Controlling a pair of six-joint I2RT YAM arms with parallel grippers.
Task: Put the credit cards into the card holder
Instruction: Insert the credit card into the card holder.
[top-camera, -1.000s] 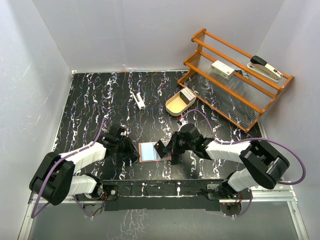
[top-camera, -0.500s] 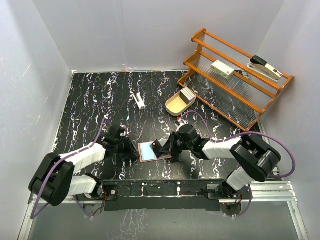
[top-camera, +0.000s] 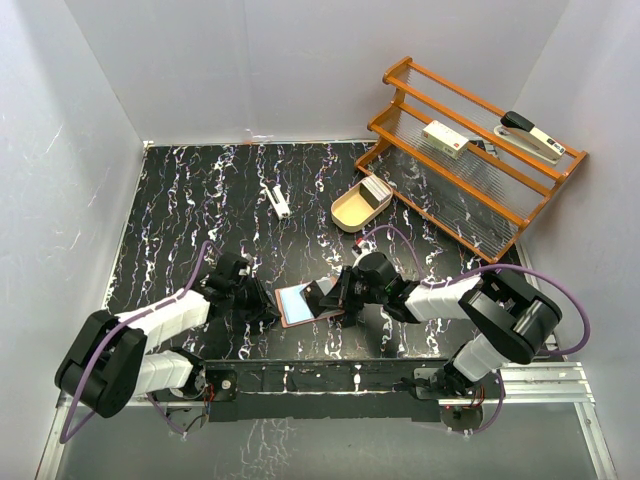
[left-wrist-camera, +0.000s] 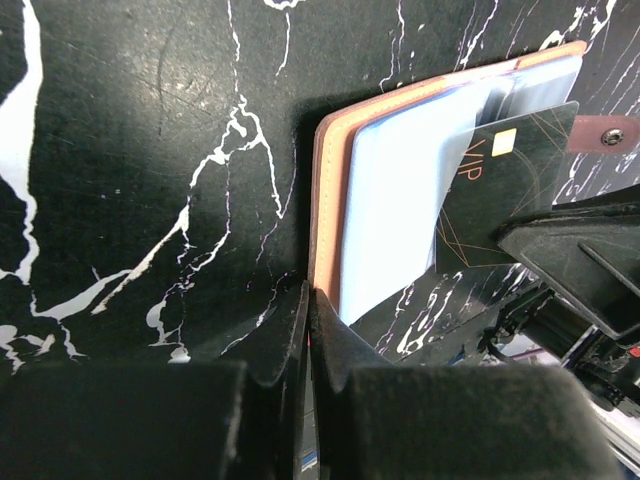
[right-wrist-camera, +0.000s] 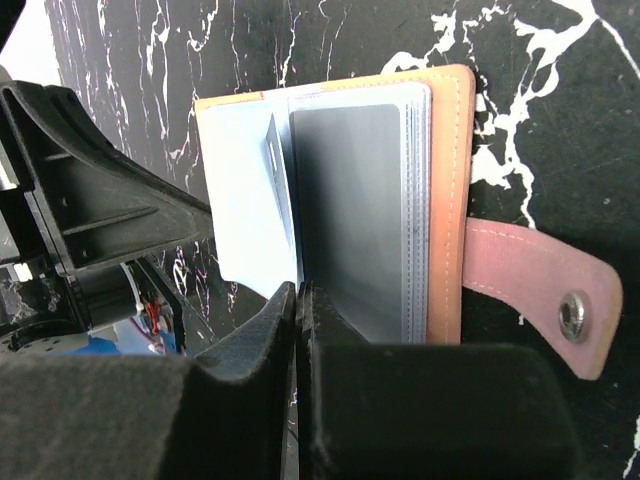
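Observation:
The salmon-brown card holder (top-camera: 298, 304) lies open near the front of the table, its pale blue inside up. My left gripper (top-camera: 268, 305) is shut on the edge of its left cover (left-wrist-camera: 330, 200). My right gripper (top-camera: 330, 297) is shut on one dark card marked VIP (left-wrist-camera: 500, 175), which stands tilted with its far edge inside the open holder. In the right wrist view that card (right-wrist-camera: 350, 210) is seen nearly edge-on, beside the holder's sleeves and its snap tab (right-wrist-camera: 540, 290). The other credit cards (top-camera: 375, 187) stand stacked in the tan oval tray (top-camera: 350, 212).
An orange wooden rack (top-camera: 470, 190) stands at the back right, with a white box with a red mark (top-camera: 445, 138) and a stapler (top-camera: 530, 135) on it. A small white object (top-camera: 278, 202) lies mid-table. Grey walls enclose the table.
My right gripper has moved a little left with the card, bringing it further over the open holder. My left gripper has kept its hold on the cover and barely moved.

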